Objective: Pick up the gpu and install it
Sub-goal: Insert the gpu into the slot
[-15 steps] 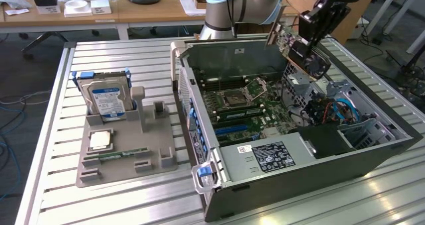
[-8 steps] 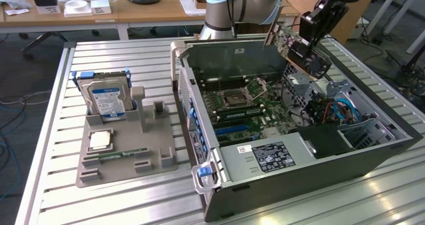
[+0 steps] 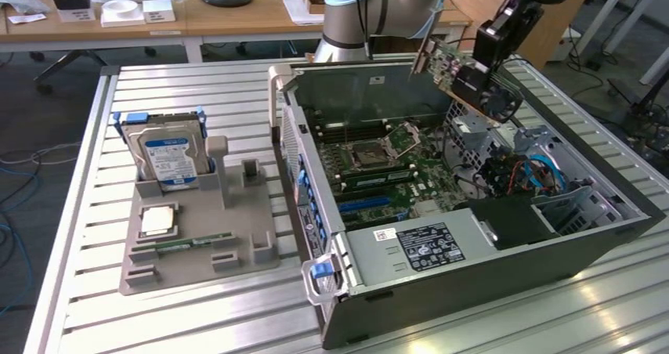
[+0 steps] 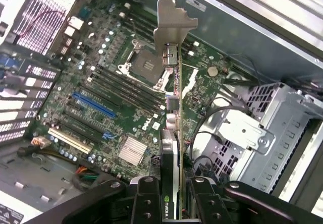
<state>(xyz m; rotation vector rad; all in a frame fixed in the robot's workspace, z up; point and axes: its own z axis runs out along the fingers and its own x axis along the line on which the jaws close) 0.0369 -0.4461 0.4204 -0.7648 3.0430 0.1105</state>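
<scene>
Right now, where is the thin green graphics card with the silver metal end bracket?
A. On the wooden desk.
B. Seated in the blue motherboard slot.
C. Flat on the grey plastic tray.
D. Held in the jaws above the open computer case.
D: the thin green graphics card is clamped in the jaws, tilted in the air over the open dark metal computer case, above the green motherboard and in no slot.

gpu [image 3: 450, 63]: green circuit board, bare silver metal bracket [image 4: 171, 27], dull sheen | claw [image 4: 175, 204]: matt black | case [image 3: 491, 279]: grey sheet metal, dark matt outside | table [image 3: 188, 311]: ribbed aluminium, satin gleam | tray [image 3: 199, 264]: matt grey plastic | drive [image 3: 168, 154]: metal shell, glossy blue-white label | motherboard [image 4: 101, 82]: green board | heatsink [image 4: 132, 151]: bright finned metal
</scene>
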